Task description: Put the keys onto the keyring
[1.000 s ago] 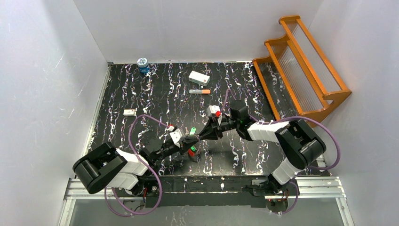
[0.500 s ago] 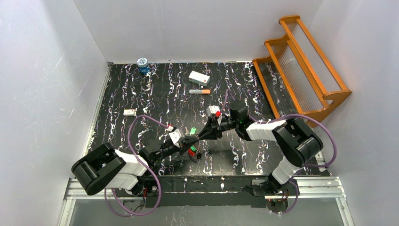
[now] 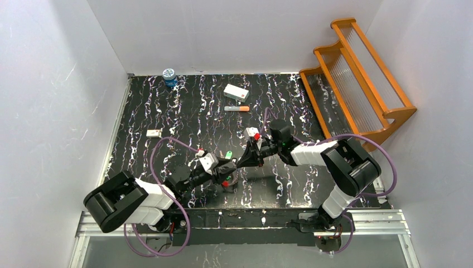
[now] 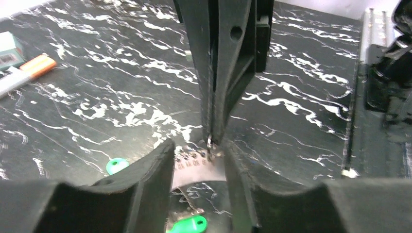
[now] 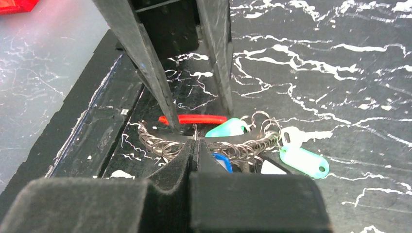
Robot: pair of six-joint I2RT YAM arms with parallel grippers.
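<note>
- The keyring [image 5: 193, 119] lay on the table [image 3: 184, 106] near its front edge, between the two arms; only its red stretch showed plainly, amid a tangle of small wire rings.
- The keys [image 5: 296, 137] sat in and around that tangle; one silver key with a pale green tag [image 5: 303, 161] lay just beside it, another green head [image 5: 227, 128] touched the red stretch, and a blue piece [image 5: 221, 162] peeked out by the right fingers.
- The left gripper [image 3: 226, 170] was low over the tangle; its fingers [image 5: 155, 63] stood apart, straddling the red stretch, tips at the wire rings; no grip on anything showed.
- The right gripper [image 5: 194, 145] reached in from the opposite side, meeting the left nearly tip to tip; its fingers were pressed together, with the tips at a small wire ring [image 4: 210, 143]; whether that ring was pinched could not be told.
- Well apart, toward the back, lay a marker [image 3: 237, 108] and a white box [image 3: 236, 92], near each other; a blue jar [image 3: 169, 77] stood at the back edge; a wooden rack [image 3: 357, 78] leaned at the right.
</note>
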